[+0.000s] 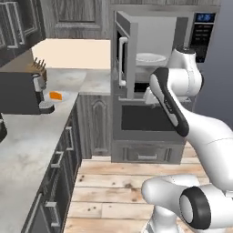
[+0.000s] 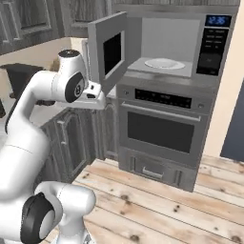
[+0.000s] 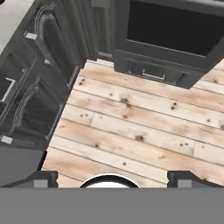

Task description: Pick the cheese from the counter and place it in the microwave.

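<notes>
Cheese (image 1: 55, 95) sits on counter (image 1: 27, 136), microwave (image 2: 167, 45) door open; gripper (image 3: 111, 177) wide, empty; pick and placing remain.

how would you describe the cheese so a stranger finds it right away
Start at the marbled counter along the left wall and go to the black coffee machine. Right beside it lies the cheese, a small orange wedge on a pale patch, the only bright orange thing there.
</notes>
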